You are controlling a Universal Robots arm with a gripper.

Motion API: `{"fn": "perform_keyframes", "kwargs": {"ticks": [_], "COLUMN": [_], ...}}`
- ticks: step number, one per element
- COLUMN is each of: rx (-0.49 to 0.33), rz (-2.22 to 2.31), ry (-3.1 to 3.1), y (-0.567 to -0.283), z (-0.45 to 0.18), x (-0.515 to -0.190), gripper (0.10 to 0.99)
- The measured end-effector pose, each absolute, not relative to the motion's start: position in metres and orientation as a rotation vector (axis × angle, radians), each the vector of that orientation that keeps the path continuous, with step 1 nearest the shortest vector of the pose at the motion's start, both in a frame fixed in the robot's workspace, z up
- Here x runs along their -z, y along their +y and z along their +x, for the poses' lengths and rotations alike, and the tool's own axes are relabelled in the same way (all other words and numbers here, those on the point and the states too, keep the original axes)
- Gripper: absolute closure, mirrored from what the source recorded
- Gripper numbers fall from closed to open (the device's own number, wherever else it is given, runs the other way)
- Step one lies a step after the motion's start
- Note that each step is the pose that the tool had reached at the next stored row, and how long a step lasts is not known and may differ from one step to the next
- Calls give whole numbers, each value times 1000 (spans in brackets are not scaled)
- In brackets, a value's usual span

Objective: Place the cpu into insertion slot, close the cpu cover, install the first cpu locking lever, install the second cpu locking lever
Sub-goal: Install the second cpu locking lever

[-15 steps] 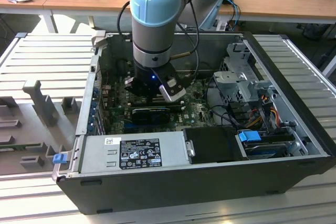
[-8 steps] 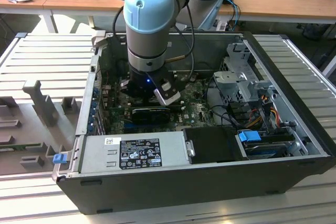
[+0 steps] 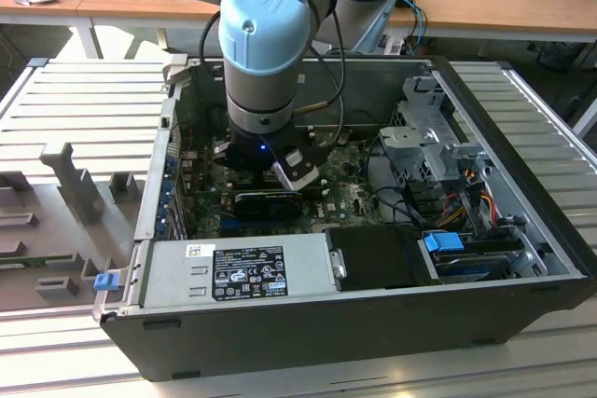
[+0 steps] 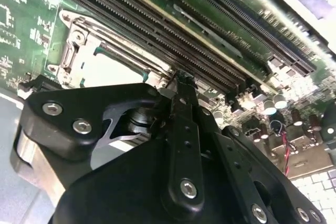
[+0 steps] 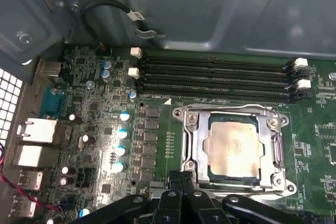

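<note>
The cpu (image 5: 233, 148), a pale silvery square, lies in the insertion slot (image 5: 284, 184) on the green board. The cpu cover (image 5: 192, 139), a grey metal frame, lies flat around it, and the chip shows through its window. A thin metal lever (image 5: 185, 150) runs along the socket's edge. My gripper (image 5: 182, 177) is shut with nothing seen between its fingers, and its tips sit at the socket's corner nearest the camera. In the second wrist view the gripper (image 4: 181, 78) ends right beside the cover (image 4: 71, 59). In the exterior view the gripper (image 3: 280, 174) hangs low inside the computer case.
Several black memory slots (image 5: 215, 80) run along one side of the socket. Capacitors (image 5: 123, 132) and rear ports (image 5: 37, 129) stand on another side. The case wall (image 5: 210, 9) rises behind. A power supply (image 3: 242, 272) and drive cage (image 3: 429, 146) crowd the case.
</note>
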State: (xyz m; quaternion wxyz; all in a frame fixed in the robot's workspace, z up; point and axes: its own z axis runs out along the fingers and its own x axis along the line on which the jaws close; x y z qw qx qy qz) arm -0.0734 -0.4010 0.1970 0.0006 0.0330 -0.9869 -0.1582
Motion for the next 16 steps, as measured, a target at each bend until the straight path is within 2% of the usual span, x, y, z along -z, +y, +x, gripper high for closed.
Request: {"fn": "perform_keyframes", "kwargs": {"ticks": [6, 16], "rx": [532, 533], "rz": [104, 104], "ry": [-3094, -3093], "y": [-402, -402], "z": [-75, -75], "x": [-195, -222], "gripper": [980, 980]}}
